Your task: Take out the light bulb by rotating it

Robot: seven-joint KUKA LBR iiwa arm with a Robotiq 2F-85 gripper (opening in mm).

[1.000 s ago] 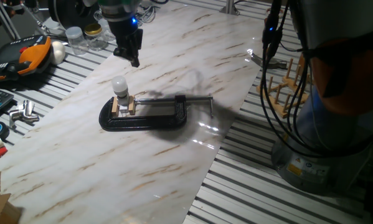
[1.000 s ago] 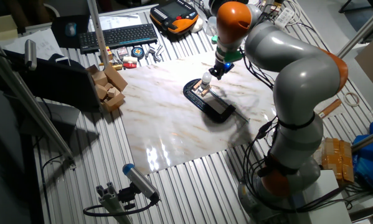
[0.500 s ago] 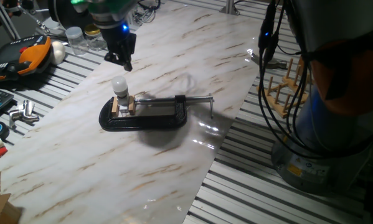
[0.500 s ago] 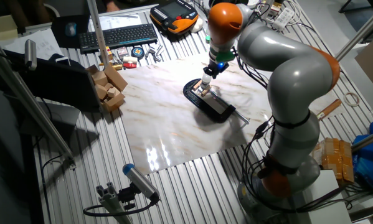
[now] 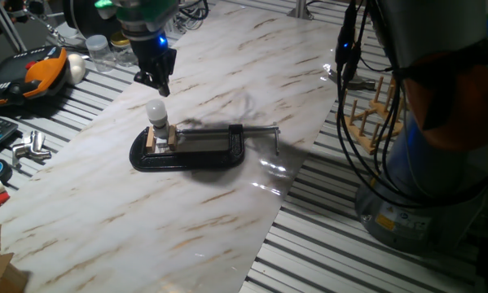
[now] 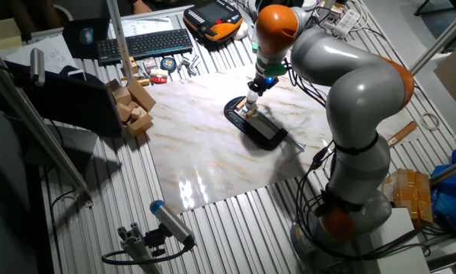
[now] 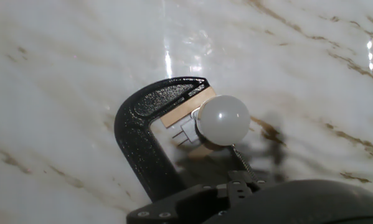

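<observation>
Light bulb [image 5: 155, 109] stands upright, globe up, in a socket held between wooden blocks in a black C-clamp [image 5: 191, 150] on the marble tabletop [image 5: 227, 73]. Tool [image 5: 155, 81] hangs just above and slightly beyond it, apart; jaw state cannot be told. Clear jars [image 5: 105, 50] stand farther left; nothing obstructs the descent.

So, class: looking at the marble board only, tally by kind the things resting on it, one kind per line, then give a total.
Light bulb: 1
Black C-clamp: 1
Wooden blocks in the clamp: 2
Total: 4
</observation>
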